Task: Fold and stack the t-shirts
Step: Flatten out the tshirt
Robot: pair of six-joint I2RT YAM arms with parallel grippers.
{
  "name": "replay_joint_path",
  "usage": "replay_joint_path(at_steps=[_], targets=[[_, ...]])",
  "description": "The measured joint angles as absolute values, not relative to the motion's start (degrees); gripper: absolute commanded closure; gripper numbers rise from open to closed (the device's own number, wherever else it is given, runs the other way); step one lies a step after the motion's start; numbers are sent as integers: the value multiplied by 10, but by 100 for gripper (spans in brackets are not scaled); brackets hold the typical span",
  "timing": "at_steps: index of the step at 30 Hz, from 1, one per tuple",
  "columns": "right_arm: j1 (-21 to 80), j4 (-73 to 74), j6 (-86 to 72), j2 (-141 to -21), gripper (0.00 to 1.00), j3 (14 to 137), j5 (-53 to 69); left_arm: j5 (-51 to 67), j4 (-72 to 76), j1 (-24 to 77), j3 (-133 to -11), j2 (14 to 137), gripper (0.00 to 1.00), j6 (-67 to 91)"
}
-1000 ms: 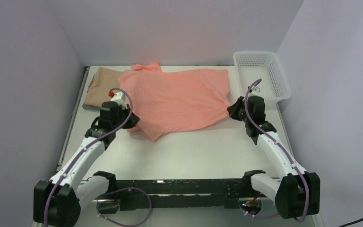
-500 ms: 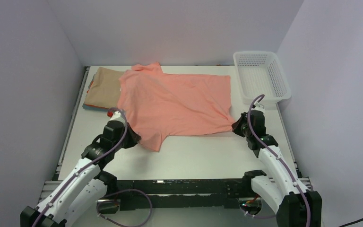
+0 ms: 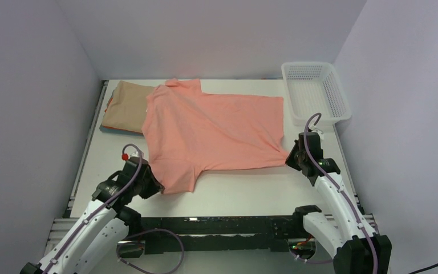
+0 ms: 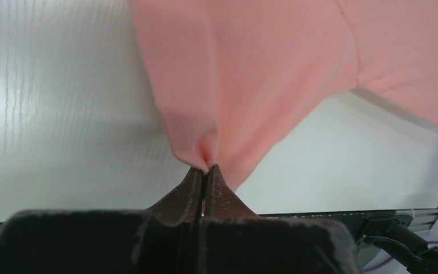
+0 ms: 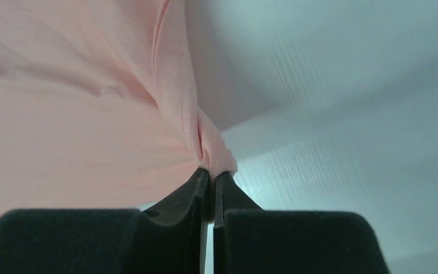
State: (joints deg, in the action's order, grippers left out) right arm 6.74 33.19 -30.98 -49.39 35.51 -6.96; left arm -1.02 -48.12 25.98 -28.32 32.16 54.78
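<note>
Nearest the arm bases, on the white worktop (image 3: 245, 188), the left claw (image 4: 206, 170) is clenched on the tip of the near sleeve of the plain salmon-pink soft cloth t-shirt (image 3: 217, 134). Its wrist view shows the cloth puckered into a small fold between the closed fingers, and how much cloth lies inside is hidden. On the other side the right claw (image 5: 211, 174) is clamped on the near hem corner of the same shirt, where a stitched edge twists into a bunched knot at the fingertips. In the overhead view both pinch points are partly covered by the claw bodies. The shirt lies spread fairly flat and sideways on the worktop, with its neck end to the left, its hem to the right and its other sleeve pointing to the far edge. Its left shoulder overlaps the folded tan cloth t-shirt (image 3: 126, 103), hiding that shirt's right side. Under the tan one only a thin blue strip (image 3: 107, 129) and a reddish edge (image 3: 109, 107) peek out, too slim to tell what they are. At the far right stands the white plastic mesh basket (image 3: 340, 98), near the hem but apart from it, its near rim crossed by the right arm's cable
</note>
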Motion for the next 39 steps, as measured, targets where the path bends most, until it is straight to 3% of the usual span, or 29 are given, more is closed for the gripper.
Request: replay_joint_path(at_steps=[3, 5, 7, 10, 12, 13, 14, 22, 27, 33, 39], targets=[[67, 349, -324, -503, 90, 351, -78, -6, -496, 260, -258, 331, 100, 565], [67, 360, -338, -516, 82, 347, -86, -3, -503, 260, -239, 346, 96, 570], [67, 365, -352, -533, 60, 340, -92, 1, -505, 261, -222, 369, 77, 578], [67, 379, -377, -552, 34, 328, -107, 2, -511, 266, -215, 392, 43, 582], [67, 391, -392, -556, 7, 323, -117, 2, -516, 272, -215, 393, 21, 583], [67, 401, -402, -554, 1, 322, -125, 2, -519, 275, -215, 390, 5, 583], [67, 410, -411, -550, 0, 322, -135, 2, -524, 278, -216, 386, 1, 583], [67, 467, -425, -487, 0, 371, -184, -15, -542, 285, -313, 327, 1, 565], [67, 405, -383, -467, 0, 381, -112, -19, -460, 286, -365, 375, 1, 515], [117, 279, -349, -581, 0, 375, -26, -19, -324, 286, -366, 536, 1, 466], [126, 198, -339, -704, 0, 361, -18, -14, -209, 273, -325, 641, 1, 457]])
